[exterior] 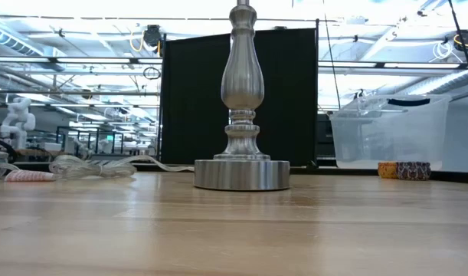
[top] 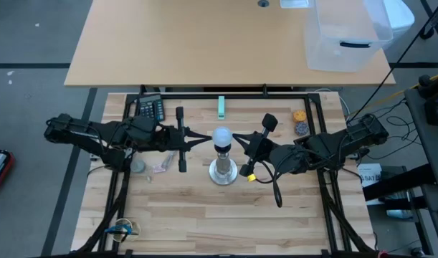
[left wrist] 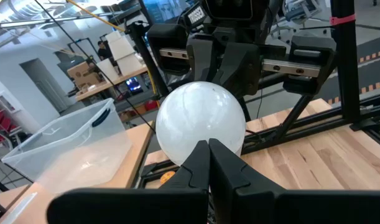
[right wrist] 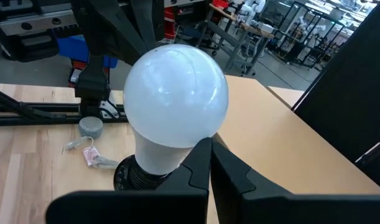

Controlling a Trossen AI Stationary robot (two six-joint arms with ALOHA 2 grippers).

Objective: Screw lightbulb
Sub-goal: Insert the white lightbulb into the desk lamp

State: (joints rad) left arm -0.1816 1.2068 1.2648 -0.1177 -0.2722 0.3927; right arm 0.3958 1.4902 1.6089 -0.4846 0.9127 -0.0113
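- Seen from above: white lightbulb (top: 221, 136) seated atop silver lamp stand (top: 223, 170) at the middle of a pale wooden table (top: 204, 215). Left gripper (top: 206, 138) and right gripper (top: 236, 137) pointing in from either side, tips just beside the globe, both clenched shut on nothing.
- Seen from table height: only the stand's polished metal stem and round flat base (exterior: 241, 175); bulb above the frame.
- Seen from the left wrist: smooth frosted globe (left wrist: 201, 127) right ahead of pinched black fingers (left wrist: 209, 171).
- Seen from the right wrist: globe (right wrist: 176, 93) tapering to a neck in a black socket (right wrist: 135, 174). Probably light, slick, breakable; best held gently around the widest part.
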